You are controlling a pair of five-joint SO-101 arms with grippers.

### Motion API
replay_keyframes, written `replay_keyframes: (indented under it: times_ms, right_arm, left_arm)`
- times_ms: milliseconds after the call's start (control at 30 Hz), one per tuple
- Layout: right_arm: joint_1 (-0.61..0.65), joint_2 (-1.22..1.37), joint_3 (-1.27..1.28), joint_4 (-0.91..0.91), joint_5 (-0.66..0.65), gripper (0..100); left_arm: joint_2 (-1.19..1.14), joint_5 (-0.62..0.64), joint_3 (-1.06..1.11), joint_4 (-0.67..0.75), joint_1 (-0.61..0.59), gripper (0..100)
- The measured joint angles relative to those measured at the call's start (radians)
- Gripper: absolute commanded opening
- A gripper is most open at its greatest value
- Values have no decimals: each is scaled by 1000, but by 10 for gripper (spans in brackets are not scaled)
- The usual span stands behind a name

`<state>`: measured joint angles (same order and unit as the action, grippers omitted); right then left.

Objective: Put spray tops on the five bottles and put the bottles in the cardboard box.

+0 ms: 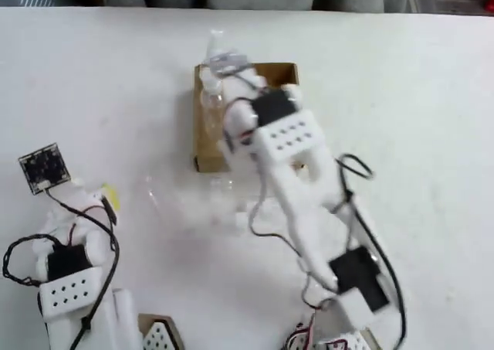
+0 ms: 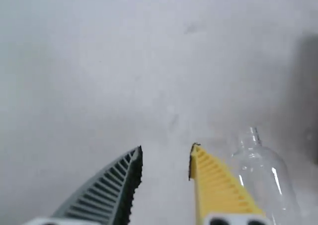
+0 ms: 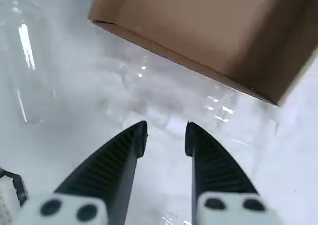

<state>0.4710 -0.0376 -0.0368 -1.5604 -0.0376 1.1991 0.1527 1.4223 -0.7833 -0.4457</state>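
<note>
The right hand (image 3: 166, 135) holds its two black fingers a little apart with nothing between them. It hangs over clear bottles (image 3: 164, 93) that lie on the bench (image 3: 293, 150) just beside the outer wall of the cardboard box (image 3: 213, 31). Another clear bottle (image 3: 25, 61) lies near the box too, off to one side of those. In the high view the right arm (image 1: 301, 180) stretches across the bench and over the box. The left hand (image 2: 165, 160), well apart from the box, is a little open with nothing in it, one finger grey and the other yellow. A bare-necked bottle (image 2: 261, 168) rests on the bench just beside the yellow finger (image 2: 218, 185); whether it stands or lies cannot be told.
</note>
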Motion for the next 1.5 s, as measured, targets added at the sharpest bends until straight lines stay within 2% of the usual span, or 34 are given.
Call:
replay_keyframes:
  times_ms: [200,400,500,667,900,1133,1300,1500]
  right_arm:
    - [-140,-239,364,206,0,18]
    - [-304,-399,692,462,-5,16]
    - [-324,-414,767,531,-6,16]
    - [-325,-407,781,557,-8,16]
    - [-328,-359,781,560,-8,16]
    - [-331,-350,781,560,-8,16]
    - [-328,-350,781,582,-8,16]
    - [-328,-350,781,585,-8,16]
  left_arm:
    - [0,0,-86,-109,77,16]
    - [0,0,-166,-229,203,38]
    - [0,0,-175,-249,269,38]
    - [0,87,-175,-276,342,40]
    - [-14,97,-212,-276,385,41]
    - [-270,98,-358,-276,385,43]
    - [-399,193,-430,-282,387,45]
    - [-425,259,-497,-341,387,200]
